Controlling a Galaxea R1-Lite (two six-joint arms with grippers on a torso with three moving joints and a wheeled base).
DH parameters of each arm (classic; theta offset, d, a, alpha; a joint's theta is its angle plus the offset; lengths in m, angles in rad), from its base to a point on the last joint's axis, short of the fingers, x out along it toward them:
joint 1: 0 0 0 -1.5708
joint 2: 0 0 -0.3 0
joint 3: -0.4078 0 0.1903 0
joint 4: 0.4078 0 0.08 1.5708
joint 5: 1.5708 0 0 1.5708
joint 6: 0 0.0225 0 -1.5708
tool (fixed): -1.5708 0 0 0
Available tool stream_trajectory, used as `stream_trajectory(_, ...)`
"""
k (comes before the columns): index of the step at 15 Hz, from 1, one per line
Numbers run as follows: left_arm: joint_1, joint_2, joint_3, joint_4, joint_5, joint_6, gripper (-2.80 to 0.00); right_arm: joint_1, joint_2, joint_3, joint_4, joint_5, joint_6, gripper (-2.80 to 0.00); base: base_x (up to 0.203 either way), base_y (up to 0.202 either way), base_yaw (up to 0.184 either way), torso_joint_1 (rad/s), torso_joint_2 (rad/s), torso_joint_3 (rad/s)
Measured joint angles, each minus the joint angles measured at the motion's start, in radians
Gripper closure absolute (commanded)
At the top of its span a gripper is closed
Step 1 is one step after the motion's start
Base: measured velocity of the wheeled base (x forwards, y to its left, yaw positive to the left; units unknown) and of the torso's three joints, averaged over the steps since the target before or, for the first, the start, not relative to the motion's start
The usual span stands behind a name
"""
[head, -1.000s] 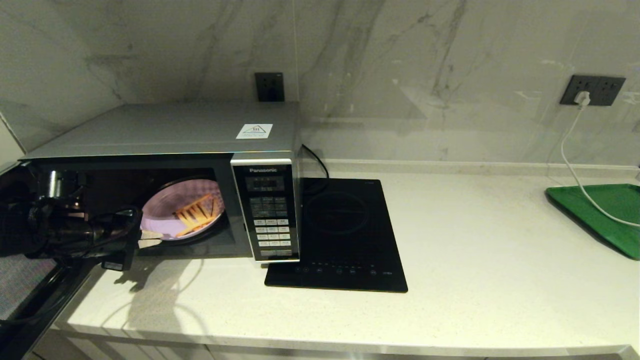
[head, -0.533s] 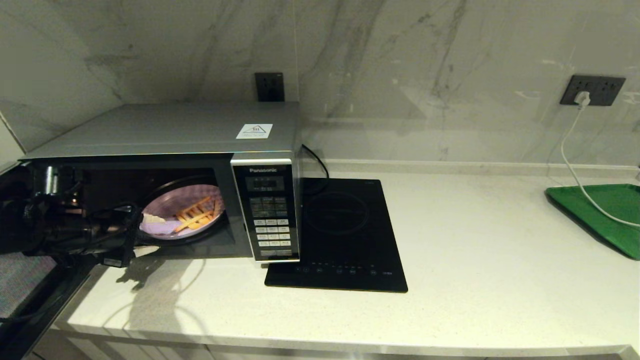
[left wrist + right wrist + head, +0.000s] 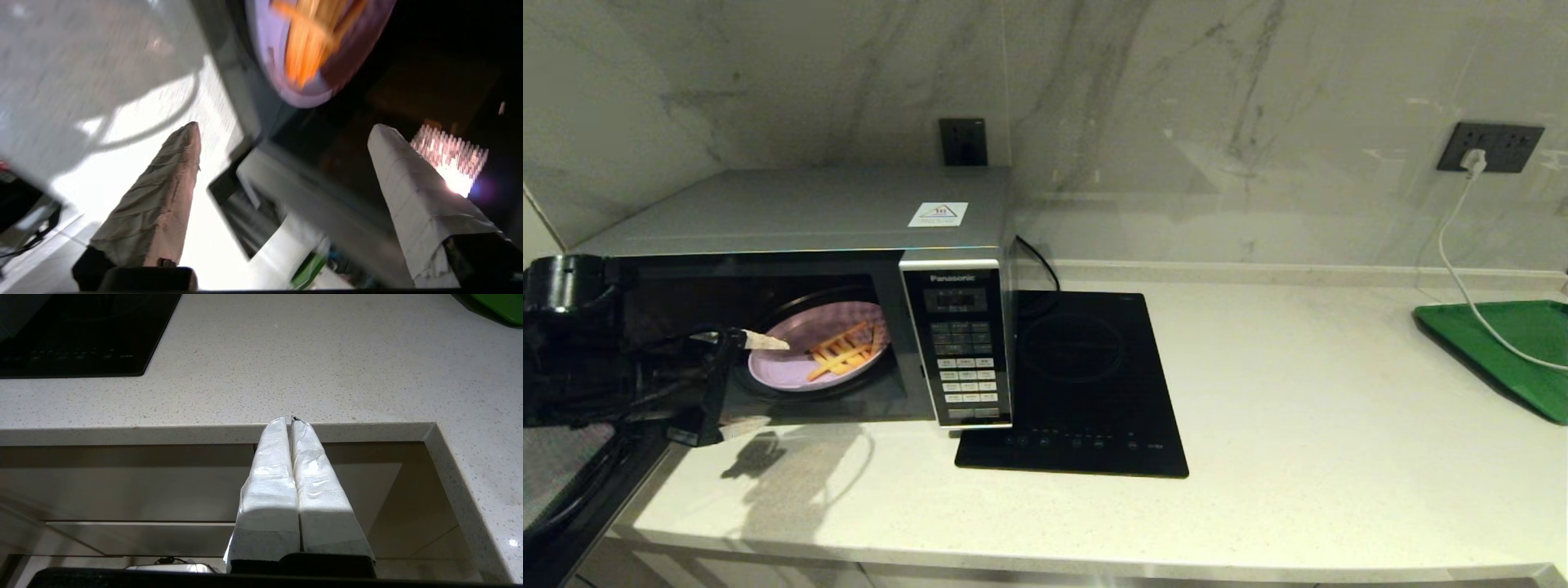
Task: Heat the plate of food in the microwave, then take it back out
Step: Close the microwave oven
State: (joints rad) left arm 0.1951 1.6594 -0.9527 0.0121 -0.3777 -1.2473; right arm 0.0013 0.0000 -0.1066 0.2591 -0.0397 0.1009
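Note:
The silver microwave [image 3: 792,212] stands at the counter's left with its door [image 3: 564,474] swung open toward me. Inside, the lilac plate of food [image 3: 792,367] lies flat on the turntable, with orange fries [image 3: 837,351] on its right half. My left gripper [image 3: 768,384] is open at the cavity's mouth, just left of the plate; one taped fingertip [image 3: 768,342] reaches over the plate's near rim without holding it. In the left wrist view the plate [image 3: 269,53] lies beyond the widely spread left gripper [image 3: 284,125]. My right gripper [image 3: 291,419] is shut and empty, parked below the counter's front edge.
A flat black induction hob [image 3: 1078,384] lies right beside the microwave. A green tray [image 3: 1503,351] sits at the far right with a white cable [image 3: 1462,261] running over it from a wall socket [image 3: 1490,147]. The counter's front edge [image 3: 163,433] is close above the right gripper.
The left gripper held the plate tilted inside the microwave, lowered it flat onto the turntable, then let go, opened and drew back to the left.

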Motion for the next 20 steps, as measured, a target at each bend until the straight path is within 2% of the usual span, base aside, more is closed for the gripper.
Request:
stream_trajectory(1,-0.007,-0.056,0.038,0.02,0.0,0.022,0.0,0.0,0.0,0.0,0.0,0.0,0.0,0.0,0.0,0.0,0.0,0.0,0.0,0.0)
stream_trajectory(2,-0.012,-0.119,0.074,0.051,0.001,0.059,0.0,0.0,0.0,0.0,0.0,0.0,0.0,0.0,0.0,0.0,0.0,0.0,0.0,0.0)
stream_trajectory(4,-0.019,-0.243,0.13,0.145,0.006,0.175,0.0,0.0,0.0,0.0,0.0,0.0,0.0,0.0,0.0,0.0,0.0,0.0,0.0,0.0)
stream_trajectory(7,-0.021,-0.452,0.134,0.32,0.024,0.353,0.0,0.0,0.0,0.0,0.0,0.0,0.0,0.0,0.0,0.0,0.0,0.0,0.0,0.0)
stream_trajectory(9,-0.021,-0.563,0.016,0.475,0.075,0.468,0.0,0.0,0.0,0.0,0.0,0.0,0.0,0.0,0.0,0.0,0.0,0.0,0.0,0.0)
stream_trajectory(12,0.012,-0.641,-0.248,0.701,0.245,0.65,0.0,0.0,0.0,0.0,0.0,0.0,0.0,0.0,0.0,0.0,0.0,0.0,0.0,0.0)
stream_trajectory(14,0.115,-0.654,-0.42,0.783,0.345,0.845,0.0,0.0,0.0,0.0,0.0,0.0,0.0,0.0,0.0,0.0,0.0,0.0,0.0,0.0)
stream_trajectory(15,0.181,-0.648,-0.482,0.797,0.371,0.95,0.0,0.0,0.0,0.0,0.0,0.0,0.0,0.0,0.0,0.0,0.0,0.0,0.0,0.0)
stream_trajectory(17,0.347,-0.616,-0.577,0.807,0.407,1.173,0.0,0.0,0.0,0.0,0.0,0.0,0.0,0.0,0.0,0.0,0.0,0.0,0.0,0.0)
stream_trajectory(20,0.592,-0.522,-0.658,0.81,0.429,1.441,0.0,0.0,0.0,0.0,0.0,0.0,0.0,0.0,0.0,0.0,0.0,0.0,0.0,0.0)
